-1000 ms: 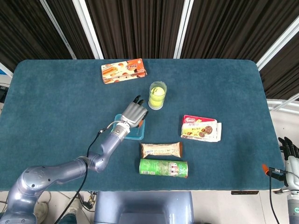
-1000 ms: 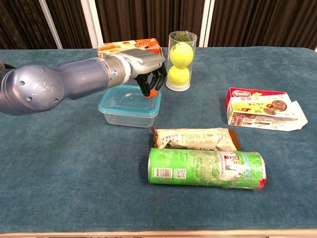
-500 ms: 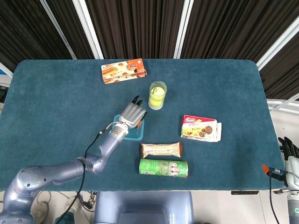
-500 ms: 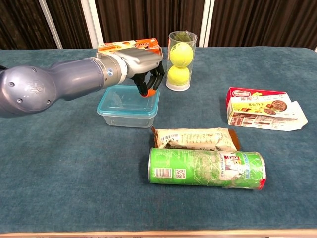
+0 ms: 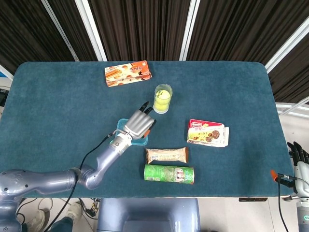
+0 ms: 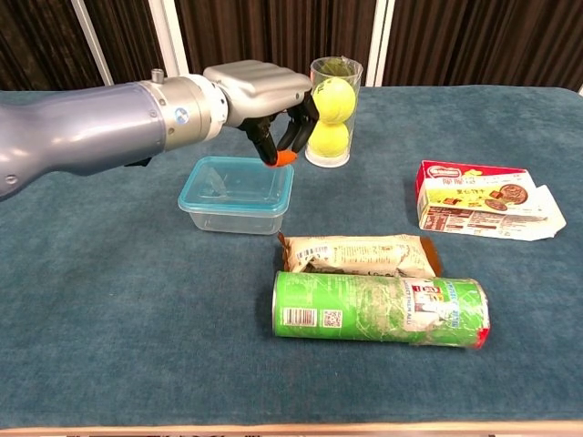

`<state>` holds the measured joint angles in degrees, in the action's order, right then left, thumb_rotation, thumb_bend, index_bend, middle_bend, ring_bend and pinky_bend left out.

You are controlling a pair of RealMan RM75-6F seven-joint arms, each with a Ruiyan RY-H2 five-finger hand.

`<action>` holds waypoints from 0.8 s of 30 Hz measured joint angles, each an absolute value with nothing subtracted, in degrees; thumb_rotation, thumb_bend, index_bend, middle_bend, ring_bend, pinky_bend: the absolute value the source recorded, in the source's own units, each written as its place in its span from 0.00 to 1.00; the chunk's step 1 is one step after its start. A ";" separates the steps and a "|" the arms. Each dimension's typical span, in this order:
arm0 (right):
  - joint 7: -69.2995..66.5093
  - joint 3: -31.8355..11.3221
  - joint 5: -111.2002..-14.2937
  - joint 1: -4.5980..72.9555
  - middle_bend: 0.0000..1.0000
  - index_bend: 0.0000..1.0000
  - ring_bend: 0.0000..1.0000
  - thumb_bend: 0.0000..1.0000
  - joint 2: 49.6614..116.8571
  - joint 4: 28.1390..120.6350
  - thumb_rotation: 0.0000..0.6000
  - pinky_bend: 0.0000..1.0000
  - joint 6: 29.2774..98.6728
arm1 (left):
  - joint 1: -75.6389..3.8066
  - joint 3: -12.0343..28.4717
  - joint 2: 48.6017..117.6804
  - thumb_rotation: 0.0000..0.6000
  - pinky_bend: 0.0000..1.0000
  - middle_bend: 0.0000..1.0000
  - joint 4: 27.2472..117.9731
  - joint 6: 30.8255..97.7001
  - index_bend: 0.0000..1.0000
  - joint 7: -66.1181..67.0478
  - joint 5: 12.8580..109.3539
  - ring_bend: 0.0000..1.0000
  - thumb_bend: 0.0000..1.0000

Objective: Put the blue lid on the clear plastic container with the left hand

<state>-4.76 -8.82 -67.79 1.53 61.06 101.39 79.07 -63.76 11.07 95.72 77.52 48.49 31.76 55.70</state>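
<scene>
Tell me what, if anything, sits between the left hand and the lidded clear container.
Nothing visible does. The left hand hovers just above the far right corner of the clear plastic container, whose blue lid already sits on it. The tennis ball tube stands beside the hand, not between.

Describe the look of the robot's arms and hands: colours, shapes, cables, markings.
The left arm is smooth, rounded, metallic blue-grey, ending in a silver wrist band with a small blue dot. The left hand has a light grey back, black fingers and an orange fingertip; the head view shows a thin cable looping off the forearm. The right hand is pale grey with dark fingers, beside an orange-tipped part and a black cable.
</scene>
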 measured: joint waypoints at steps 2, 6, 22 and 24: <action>-4.68 -8.84 -67.80 1.51 0.00 0.10 0.00 0.29 61.10 101.35 1.00 0.00 79.19 | -63.27 10.35 95.08 1.00 0.02 0.59 79.21 48.81 0.64 31.89 56.42 0.13 0.52; -4.53 -8.89 -67.77 1.49 0.00 0.10 0.00 0.29 61.17 101.33 1.00 0.00 79.36 | -62.27 8.53 94.43 1.00 0.01 0.59 81.50 49.21 0.64 31.94 58.23 0.13 0.52; -4.55 -8.87 -67.82 1.44 0.00 0.10 0.00 0.29 61.14 101.39 1.00 0.00 79.36 | -60.56 5.99 95.36 1.00 0.01 0.59 79.49 49.19 0.65 30.75 62.64 0.13 0.52; -4.57 -8.86 -67.79 1.44 0.00 0.10 0.00 0.29 61.14 101.38 1.00 0.00 79.30 | -60.43 5.93 95.43 1.00 0.01 0.59 79.23 49.08 0.65 30.65 62.88 0.13 0.52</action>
